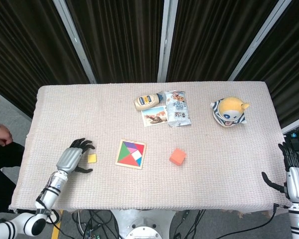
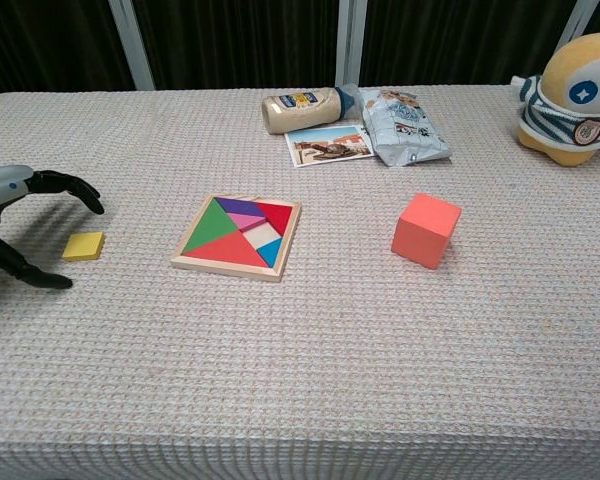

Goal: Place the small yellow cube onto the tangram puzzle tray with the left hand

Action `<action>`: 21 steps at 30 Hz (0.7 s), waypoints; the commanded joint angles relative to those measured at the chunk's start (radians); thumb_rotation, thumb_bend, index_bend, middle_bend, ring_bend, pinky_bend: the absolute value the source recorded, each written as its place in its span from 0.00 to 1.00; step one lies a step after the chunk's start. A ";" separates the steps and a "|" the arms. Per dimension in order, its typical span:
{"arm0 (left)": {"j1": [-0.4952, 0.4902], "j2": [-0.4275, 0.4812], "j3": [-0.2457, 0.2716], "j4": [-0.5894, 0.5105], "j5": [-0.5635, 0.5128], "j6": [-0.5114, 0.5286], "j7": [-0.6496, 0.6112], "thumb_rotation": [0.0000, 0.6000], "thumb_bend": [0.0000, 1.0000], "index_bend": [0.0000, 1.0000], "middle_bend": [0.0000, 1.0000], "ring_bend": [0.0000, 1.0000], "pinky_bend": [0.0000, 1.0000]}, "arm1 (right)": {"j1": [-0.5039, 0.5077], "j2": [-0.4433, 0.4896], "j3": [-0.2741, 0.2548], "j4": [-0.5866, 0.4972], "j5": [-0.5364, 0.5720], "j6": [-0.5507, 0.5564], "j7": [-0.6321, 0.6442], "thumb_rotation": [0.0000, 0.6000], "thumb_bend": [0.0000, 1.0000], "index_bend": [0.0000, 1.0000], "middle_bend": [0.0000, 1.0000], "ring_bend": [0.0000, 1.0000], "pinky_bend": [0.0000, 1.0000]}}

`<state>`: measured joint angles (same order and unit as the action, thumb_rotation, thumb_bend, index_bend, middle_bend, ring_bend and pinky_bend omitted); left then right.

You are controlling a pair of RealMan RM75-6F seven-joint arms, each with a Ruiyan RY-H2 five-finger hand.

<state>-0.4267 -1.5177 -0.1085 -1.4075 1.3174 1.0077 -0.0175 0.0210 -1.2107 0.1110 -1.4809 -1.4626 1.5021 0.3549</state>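
The small yellow cube (image 1: 91, 158) (image 2: 84, 245) lies flat on the tablecloth, left of the tangram puzzle tray (image 1: 118, 154) (image 2: 183, 260), a wooden square filled with coloured pieces. My left hand (image 1: 72, 157) (image 2: 18, 220) hovers just left of the cube with its fingers spread and arched over it, not touching it and holding nothing. My right hand (image 1: 291, 172) stays at the table's right edge, fingers apart and empty; the chest view does not show it.
An orange-red cube (image 1: 177, 156) (image 2: 425, 230) sits right of the tray. At the back lie a mayonnaise bottle (image 1: 147, 101), a picture card (image 1: 154, 116) and a snack bag (image 1: 177, 108). A yellow plush toy (image 1: 229, 111) stands at the back right.
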 commanded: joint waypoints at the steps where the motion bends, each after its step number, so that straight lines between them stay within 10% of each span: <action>1: -0.005 -0.014 -0.010 0.000 -0.024 -0.003 -0.002 1.00 0.10 0.28 0.14 0.00 0.04 | 0.002 0.001 -0.003 -0.001 -0.002 -0.005 0.001 1.00 0.18 0.00 0.00 0.00 0.00; 21: -0.017 -0.010 -0.011 -0.007 -0.110 -0.008 0.089 1.00 0.24 0.37 0.15 0.00 0.05 | 0.004 0.000 -0.008 0.004 0.004 -0.011 0.005 1.00 0.18 0.00 0.00 0.00 0.00</action>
<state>-0.4431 -1.5285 -0.1193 -1.4140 1.2077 1.0002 0.0714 0.0252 -1.2103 0.1033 -1.4767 -1.4582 1.4909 0.3601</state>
